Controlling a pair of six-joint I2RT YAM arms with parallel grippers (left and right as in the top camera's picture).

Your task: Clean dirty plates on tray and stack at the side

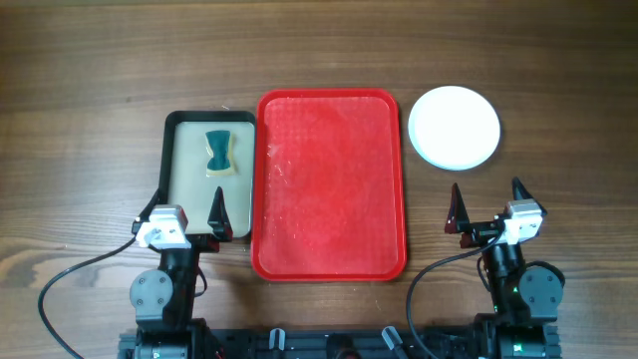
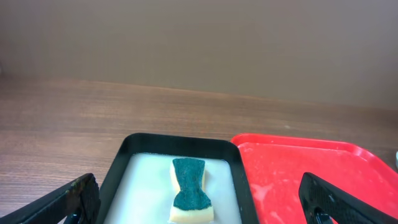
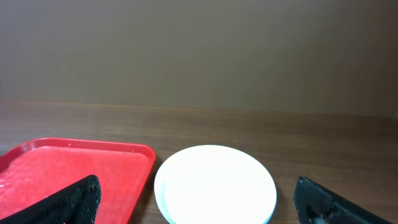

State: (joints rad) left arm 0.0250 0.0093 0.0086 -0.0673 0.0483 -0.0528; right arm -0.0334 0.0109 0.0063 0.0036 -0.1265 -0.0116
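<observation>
**Plates beside the red tray**

Plates (image 1: 455, 127) lie on the wooden counter (image 1: 90, 100) just right of the red tray (image 1: 329, 184), by its far corner. They are round and glossy white on top, with a pale aqua edge showing beneath. The tray's textured surface bears whitish smears. Just left of it, a black-rimmed beige tray (image 1: 167, 160) holds a green-topped sponge (image 1: 222, 153). The left tool (image 1: 182, 207) hovers over that tray's near edge and the right tool (image 1: 486, 194) sits nearer than the plates. Both have fingers spread apart, gripping nothing.

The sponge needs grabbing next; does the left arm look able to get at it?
Probably yes: the left gripper is open, and the sponge lies uncovered in the small tray straight ahead.
</observation>
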